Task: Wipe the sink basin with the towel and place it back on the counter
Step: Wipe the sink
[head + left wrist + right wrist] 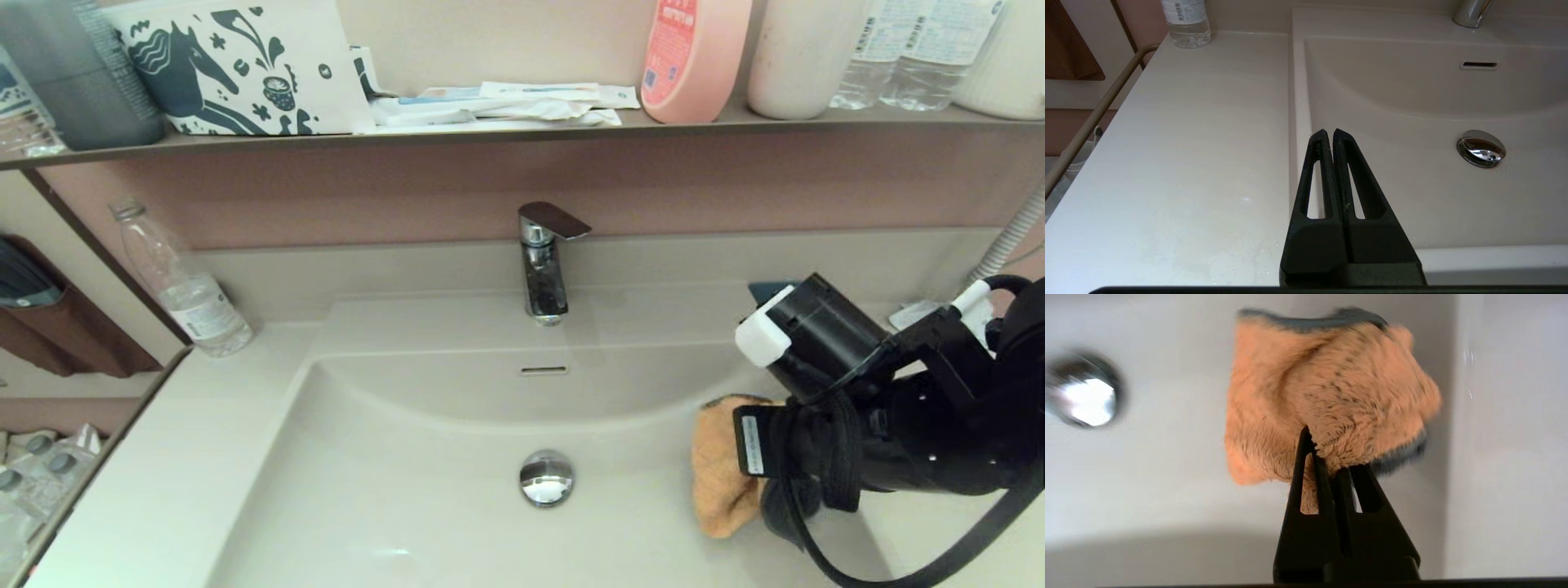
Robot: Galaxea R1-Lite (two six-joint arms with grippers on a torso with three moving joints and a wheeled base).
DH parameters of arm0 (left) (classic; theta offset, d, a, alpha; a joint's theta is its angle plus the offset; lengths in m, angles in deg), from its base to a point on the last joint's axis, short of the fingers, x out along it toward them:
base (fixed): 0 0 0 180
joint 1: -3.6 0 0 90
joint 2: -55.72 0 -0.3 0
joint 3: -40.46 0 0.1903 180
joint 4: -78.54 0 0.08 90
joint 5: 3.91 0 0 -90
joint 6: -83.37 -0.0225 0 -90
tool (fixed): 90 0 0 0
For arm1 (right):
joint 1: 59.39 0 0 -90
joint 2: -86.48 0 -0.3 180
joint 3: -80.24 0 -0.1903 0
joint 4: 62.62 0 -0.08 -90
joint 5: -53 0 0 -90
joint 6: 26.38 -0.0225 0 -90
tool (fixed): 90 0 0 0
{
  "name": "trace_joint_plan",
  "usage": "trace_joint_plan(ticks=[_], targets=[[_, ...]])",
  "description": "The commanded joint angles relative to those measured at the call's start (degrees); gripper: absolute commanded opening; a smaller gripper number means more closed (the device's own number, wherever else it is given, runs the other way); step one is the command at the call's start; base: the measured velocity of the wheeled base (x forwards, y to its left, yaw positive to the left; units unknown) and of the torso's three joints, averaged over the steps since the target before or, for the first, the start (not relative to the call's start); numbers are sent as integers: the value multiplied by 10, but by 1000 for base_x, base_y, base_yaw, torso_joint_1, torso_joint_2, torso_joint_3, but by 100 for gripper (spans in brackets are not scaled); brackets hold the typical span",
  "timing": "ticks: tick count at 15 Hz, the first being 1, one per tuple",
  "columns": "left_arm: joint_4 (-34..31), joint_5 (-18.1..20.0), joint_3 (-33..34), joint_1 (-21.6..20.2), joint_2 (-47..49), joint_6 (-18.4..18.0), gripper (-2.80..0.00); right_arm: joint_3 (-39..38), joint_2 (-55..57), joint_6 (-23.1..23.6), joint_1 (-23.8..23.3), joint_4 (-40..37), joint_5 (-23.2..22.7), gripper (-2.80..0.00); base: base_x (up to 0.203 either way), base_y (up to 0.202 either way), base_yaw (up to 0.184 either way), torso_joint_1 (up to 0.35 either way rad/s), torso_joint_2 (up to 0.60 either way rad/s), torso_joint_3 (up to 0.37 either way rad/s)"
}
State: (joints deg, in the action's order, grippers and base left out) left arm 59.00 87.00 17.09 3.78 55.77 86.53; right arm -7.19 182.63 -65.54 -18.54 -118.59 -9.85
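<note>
The right pincer (1327, 457) is clamped on the towel (1327, 392), gripping a fold at the cloth's near edge. The bulk of the towel spreads ahead of the fingertips, toward the far side of the sink basin (392, 506). In the head view the towel (722, 474) lies against the basin's right inner slope, just left of the right arm, with its long axis running near-to-far. Whether it presses on the surface or hangs just above it cannot be determined.

The governing relation: the drain plug (547, 478) lies to the left of the towel, separated from it by bare basin floor. The unwiped area therefore extends leftward from the pincer. A wiping stroke would probably have to travel left across the floor, passing the plug.

The tabletop (939, 539) on the right borders the basin wall beside the towel and is the nearer return surface.

The left pincer (1329, 134) is closed on nothing, parked over the near left rim where the tabletop meets the basin.
</note>
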Motion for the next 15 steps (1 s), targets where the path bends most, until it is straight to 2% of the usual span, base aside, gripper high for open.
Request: trace_joint_plan(ticks=[1, 5, 9, 10, 12, 15], targets=[[0, 1, 0, 0, 0, 0, -280, -6, -13, -2, -1, 14, 1, -280, 0, 0, 0, 0, 0, 0], [0, 0, 0, 0, 0, 1, -280, -25, 38, -12, 2, 120, 2, -280, 0, 0, 0, 0, 0, 0], [0, 0, 0, 0, 0, 0, -280, -20, 116, -11, 62, 205, 4, -280, 0, 0, 0, 0, 0, 0], [0, 1, 0, 0, 0, 0, -280, -18, 133, 0, 89, 241, 5, -280, 0, 0, 0, 0, 0, 0], [0, 0, 0, 0, 0, 1, -280, -12, 164, 56, 136, 294, 2, -280, 0, 0, 0, 0, 0, 0], [0, 0, 0, 0, 0, 0, -280, 42, 222, 112, 168, 362, -1, -280, 0, 0, 0, 0, 0, 0]])
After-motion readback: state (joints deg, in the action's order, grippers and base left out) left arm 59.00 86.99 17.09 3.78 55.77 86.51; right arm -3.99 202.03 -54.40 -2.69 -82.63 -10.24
